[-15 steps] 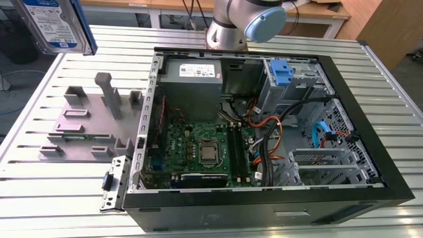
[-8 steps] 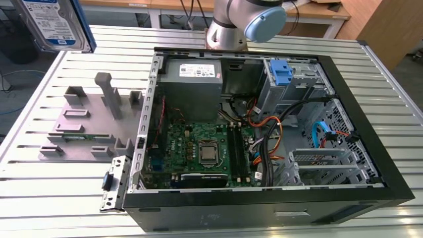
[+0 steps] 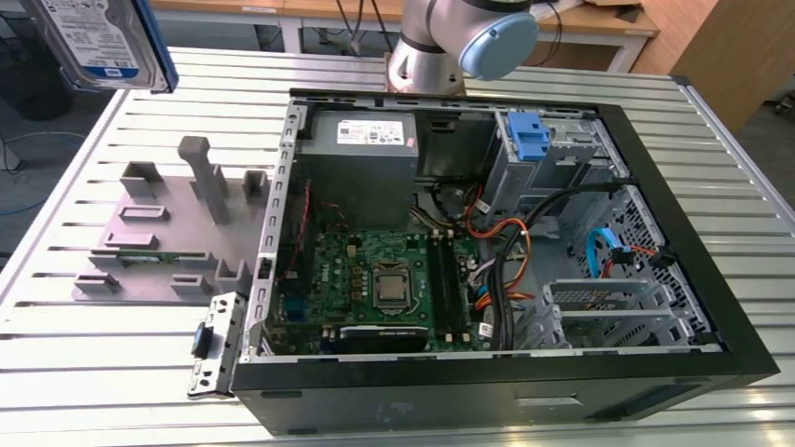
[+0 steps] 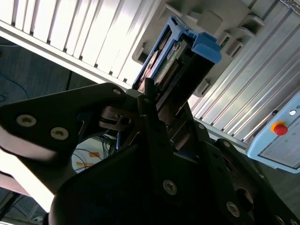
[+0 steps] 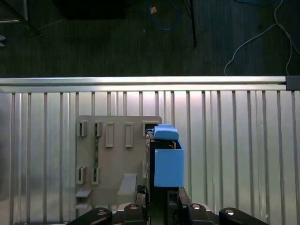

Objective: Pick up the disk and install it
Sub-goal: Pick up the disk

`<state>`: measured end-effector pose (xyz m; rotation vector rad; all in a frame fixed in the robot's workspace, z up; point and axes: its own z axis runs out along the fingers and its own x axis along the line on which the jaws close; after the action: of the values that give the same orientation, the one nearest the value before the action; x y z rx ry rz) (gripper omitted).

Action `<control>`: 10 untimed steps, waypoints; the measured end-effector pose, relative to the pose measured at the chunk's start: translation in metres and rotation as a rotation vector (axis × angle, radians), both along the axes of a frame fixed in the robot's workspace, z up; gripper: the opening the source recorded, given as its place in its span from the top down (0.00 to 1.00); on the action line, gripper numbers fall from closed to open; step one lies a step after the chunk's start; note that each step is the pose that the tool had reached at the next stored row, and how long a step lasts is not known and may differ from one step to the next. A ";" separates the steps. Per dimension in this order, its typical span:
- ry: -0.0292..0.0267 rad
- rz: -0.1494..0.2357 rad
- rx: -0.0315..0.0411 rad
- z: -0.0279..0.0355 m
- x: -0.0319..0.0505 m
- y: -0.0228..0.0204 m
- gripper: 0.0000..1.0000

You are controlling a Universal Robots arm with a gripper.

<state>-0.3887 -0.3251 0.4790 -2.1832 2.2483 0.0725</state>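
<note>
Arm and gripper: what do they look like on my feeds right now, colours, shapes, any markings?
The arm is a silver-grey metal tube with a rounded light-blue joint cap. In the second wrist view the gripper is matte black, built of flat angular plates and linkages dotted with silver screw heads; its fingers are slim and black.
</note>
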 end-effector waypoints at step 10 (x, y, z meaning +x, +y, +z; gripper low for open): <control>-0.0001 0.000 -0.0039 0.0093 0.0000 0.0004 0.65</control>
<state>-0.3887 -0.3247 0.4883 -2.1850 2.2504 0.0681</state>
